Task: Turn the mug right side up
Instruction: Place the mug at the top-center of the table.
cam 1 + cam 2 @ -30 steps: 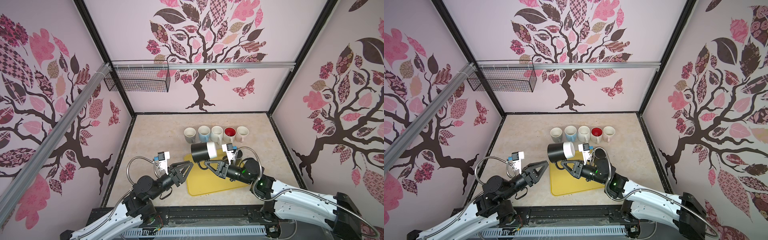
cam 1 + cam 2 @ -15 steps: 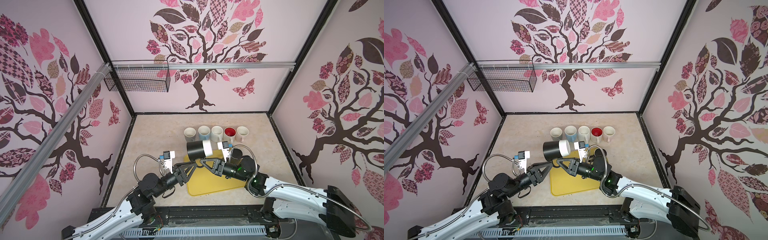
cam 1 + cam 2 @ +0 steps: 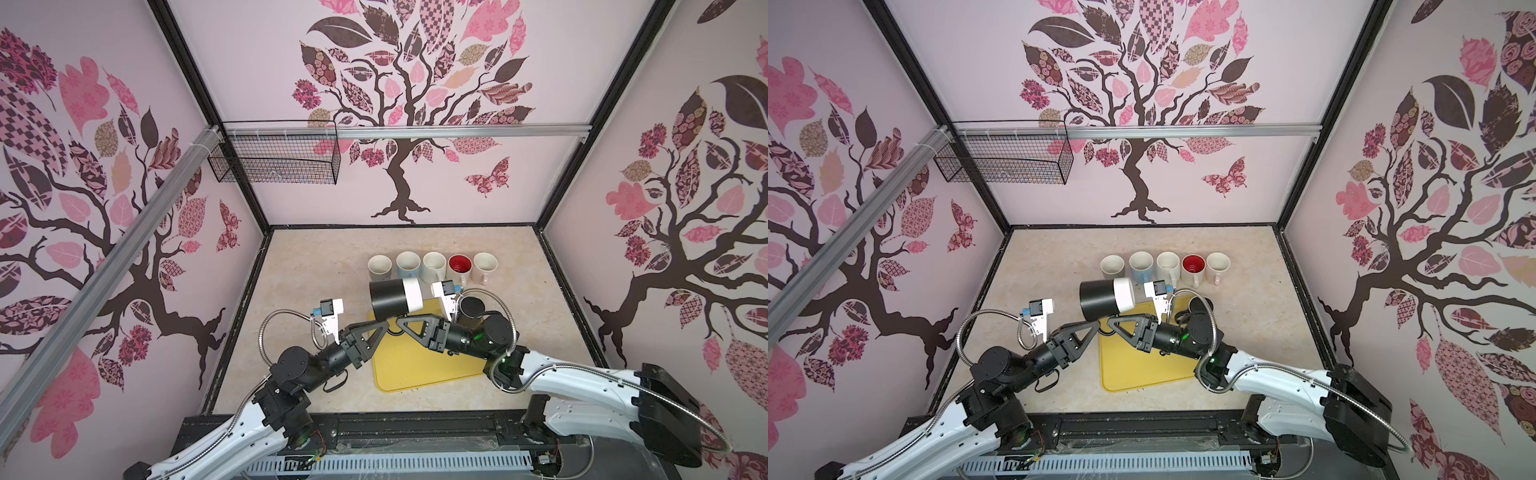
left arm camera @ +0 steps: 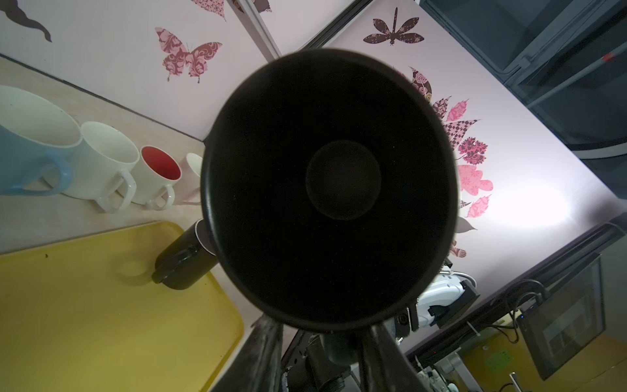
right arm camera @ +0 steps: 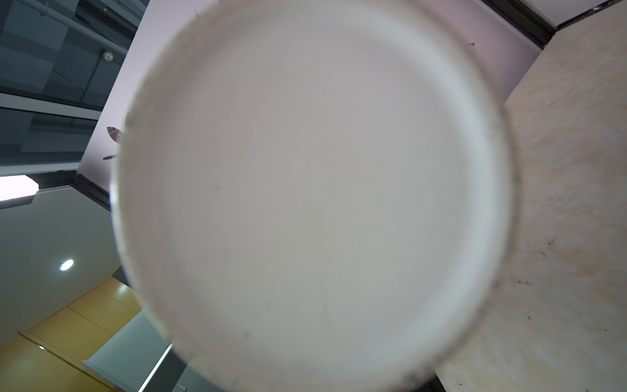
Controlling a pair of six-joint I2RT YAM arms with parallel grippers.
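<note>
The mug (image 3: 395, 297) is black with a white band at its base. It lies on its side in the air over the far left corner of the yellow tray (image 3: 419, 370), with its mouth toward the left arm and its base toward the right arm. In the left wrist view its dark inside fills the middle. In the right wrist view its white base (image 5: 312, 190) fills nearly everything and is blurred.

The right gripper (image 3: 399, 322) reaches under the mug with its jaws pressed together on it. The grip itself is hidden in both top views, but the handle shows partly beneath the mug. The left gripper (image 3: 385, 324) meets it tip to tip beneath the mug. Its jaws stand apart, with a finger (image 4: 266, 353) on each side of the rim's lower edge. Whether they touch the mug I cannot tell.

A dark cup (image 3: 471, 309) stands at the tray's far right corner, partly behind the right arm; I cannot tell whether it is upright or inverted. Beyond it, five mugs (image 3: 434, 266) line the counter (image 3: 316, 266). In the left wrist view the mug cuts off the last of them.
</note>
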